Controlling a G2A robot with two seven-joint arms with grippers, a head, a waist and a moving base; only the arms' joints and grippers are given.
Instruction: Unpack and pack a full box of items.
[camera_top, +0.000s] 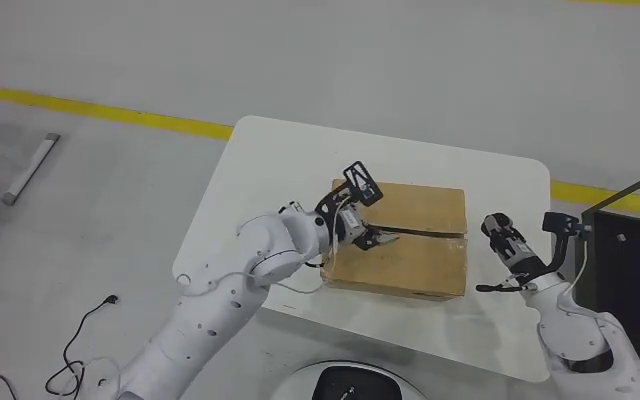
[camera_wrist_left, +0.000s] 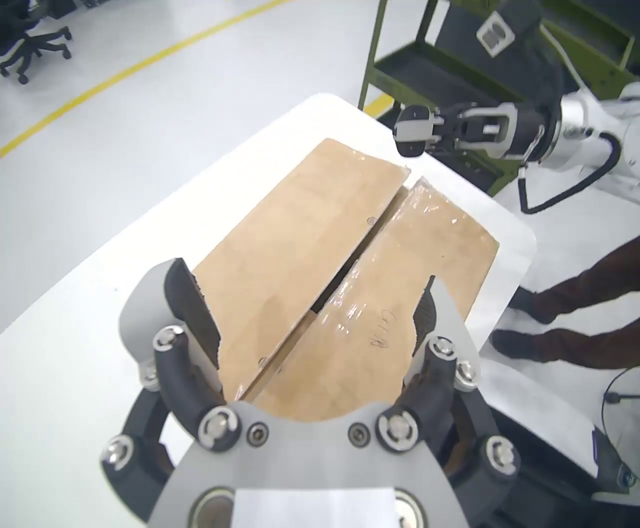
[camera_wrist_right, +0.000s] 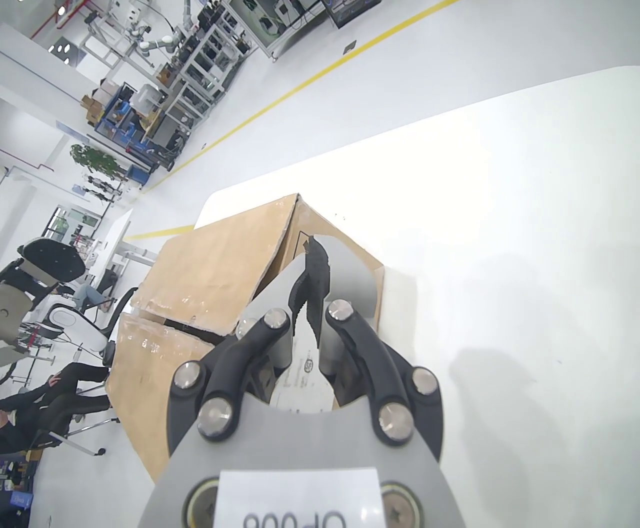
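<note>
Cardboard box (camera_top: 400, 240): sat on the white counter (camera_top: 280, 170), flaps folded down, long axis running from one arm's side to the other.
Seam (camera_wrist_left: 367, 232): ran along that long axis and gaped slightly. One flap was glossy with clear tape, the other plain matte brown board.
Left hand (camera_wrist_left: 302, 280): released, fingers spread wide, hovered over one end of the box astride the seam. Nearer hand to the flaps.
Right hand (camera_wrist_right: 312, 260): clenched on nothing, held just beyond the box's opposite end, above the counter.
Judged next: seam lay straight ahead of the left hand. Flap edge probably stiff, tape slick.
</note>
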